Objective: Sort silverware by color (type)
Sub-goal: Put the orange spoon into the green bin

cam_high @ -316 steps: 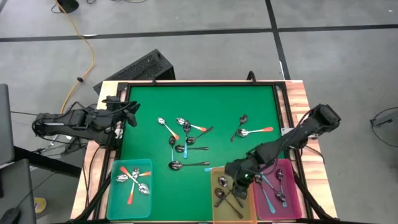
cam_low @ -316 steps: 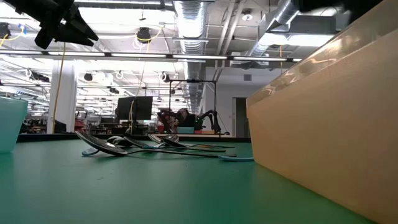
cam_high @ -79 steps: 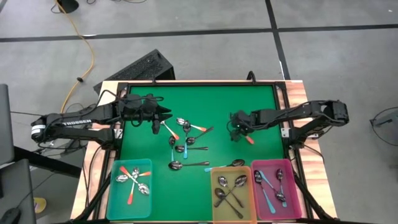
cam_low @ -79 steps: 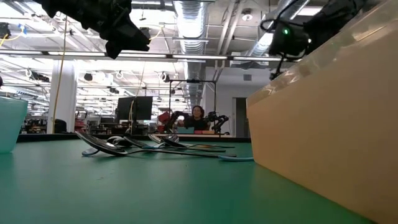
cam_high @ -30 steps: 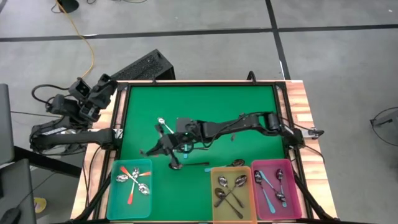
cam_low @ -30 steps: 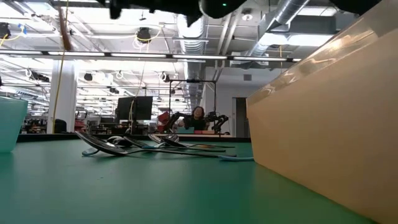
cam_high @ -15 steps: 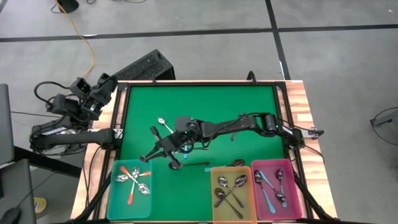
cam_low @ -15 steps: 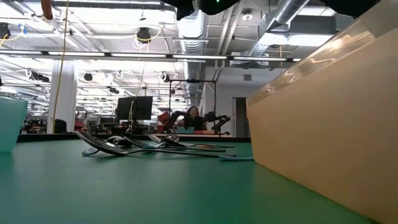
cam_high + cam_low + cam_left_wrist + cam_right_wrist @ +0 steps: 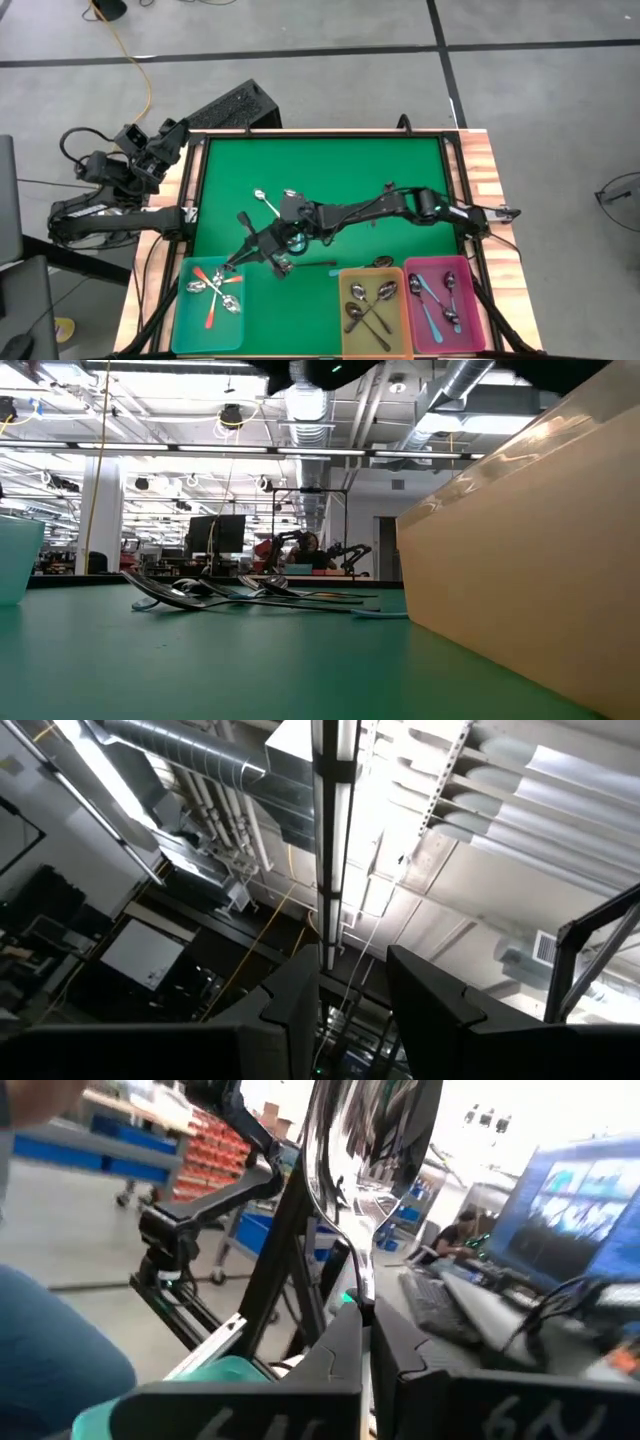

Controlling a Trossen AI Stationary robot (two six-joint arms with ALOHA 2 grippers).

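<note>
My right gripper [image 9: 240,256] reaches across the green mat [image 9: 330,165] to the far right corner of the teal bin [image 9: 185,310] and is shut on a spoon [image 9: 345,1170]. The spoon's shiny bowl sticks out past the fingertips. The teal bin holds orange-handled spoons [image 9: 212,290]. Loose spoons [image 9: 292,238] lie in a heap mid-mat, seen low on the mat in the low view [image 9: 200,595]. My left gripper [image 9: 352,1000] is raised off the table's far left corner [image 9: 165,140], open and pointing at the ceiling, with nothing between its fingers. My right gripper pinches the spoon between its two shut fingers just below the thin neck [image 9: 362,1305]. The handle's colour is hidden by the fingers. The bowl stands out beyond the fingertips. The spoon is lifted clear of the mat.
A yellow bin [image 9: 348,325] with dark-handled spoons and a pink bin [image 9: 478,320] with blue-handled spoons stand at the near right edge. One spoon [image 9: 380,262] lies just beyond the yellow bin. The yellow bin's wall [image 9: 530,550] fills the right of the low view.
My right gripper has carried the spoon toward the table's left and near edges, from the mat's right side to the teal bin's corner, rolling its wrist as it went. It has stayed shut.
</note>
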